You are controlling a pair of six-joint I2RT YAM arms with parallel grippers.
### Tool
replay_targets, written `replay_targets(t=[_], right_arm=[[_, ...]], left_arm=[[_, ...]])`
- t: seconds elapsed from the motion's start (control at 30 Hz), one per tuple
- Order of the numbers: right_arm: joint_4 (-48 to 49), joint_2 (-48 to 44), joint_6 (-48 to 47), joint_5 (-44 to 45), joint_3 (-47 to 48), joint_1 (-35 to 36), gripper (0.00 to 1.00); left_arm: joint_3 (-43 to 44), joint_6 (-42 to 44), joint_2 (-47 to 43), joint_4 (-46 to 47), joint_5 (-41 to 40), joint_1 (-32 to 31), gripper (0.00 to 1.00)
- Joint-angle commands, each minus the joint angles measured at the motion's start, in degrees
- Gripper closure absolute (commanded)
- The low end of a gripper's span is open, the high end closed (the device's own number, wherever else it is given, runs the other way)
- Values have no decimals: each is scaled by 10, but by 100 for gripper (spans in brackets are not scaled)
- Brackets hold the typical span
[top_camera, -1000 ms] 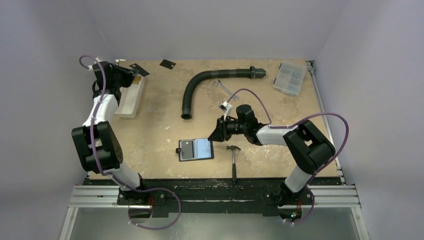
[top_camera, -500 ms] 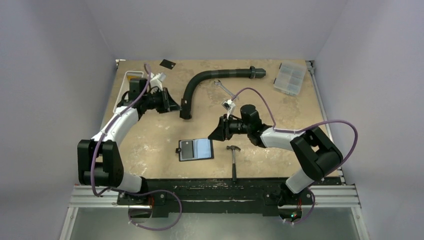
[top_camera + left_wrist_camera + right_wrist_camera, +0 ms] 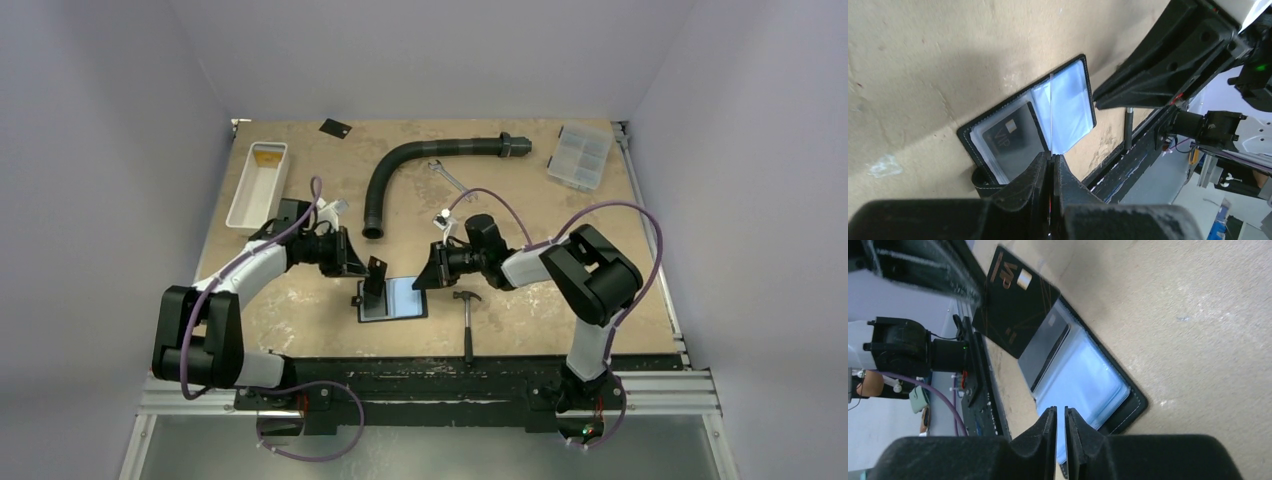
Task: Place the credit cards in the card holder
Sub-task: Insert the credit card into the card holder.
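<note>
The black card holder (image 3: 405, 297) lies open near the table's front edge, its glossy pockets facing up. One dark credit card (image 3: 1008, 135) sits in its left pocket. My left gripper (image 3: 365, 268) is shut on a second credit card (image 3: 376, 277), which stands on edge just above the holder's left half; the right wrist view shows this card's face (image 3: 1015, 315). My right gripper (image 3: 422, 280) hovers at the holder's right edge, jaws a narrow gap apart over the bluish pocket (image 3: 1088, 375), nothing visibly between them. A third card (image 3: 335, 127) lies at the back.
A white tray (image 3: 256, 187) stands at the back left, a curved black hose (image 3: 420, 160) in the middle back, and a clear compartment box (image 3: 580, 155) at the back right. A wrench (image 3: 445, 178) lies by the hose. A hammer (image 3: 468, 315) lies right of the holder.
My left arm has swung from the back-left corner down to the holder, carrying a card from there. My right gripper has moved slightly toward the holder and narrowed its jaws.
</note>
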Motion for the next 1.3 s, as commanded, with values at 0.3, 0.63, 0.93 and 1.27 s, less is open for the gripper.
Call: replay_targets(t=[0.3, 0.63, 0.93, 1.27], right_arm=[[-59, 42, -61, 23, 42, 4, 92], [-65, 56, -72, 39, 41, 1, 95], [-63, 60, -74, 30, 44, 1, 95], [-60, 58, -75, 25, 41, 0, 96]], left_arm=[[-7, -59, 32, -30, -77, -84, 100], [-59, -146, -29, -19, -111, -84, 100], [-100, -176, -12, 59, -62, -83, 100], [-86, -142, 24, 96, -49, -83, 100]])
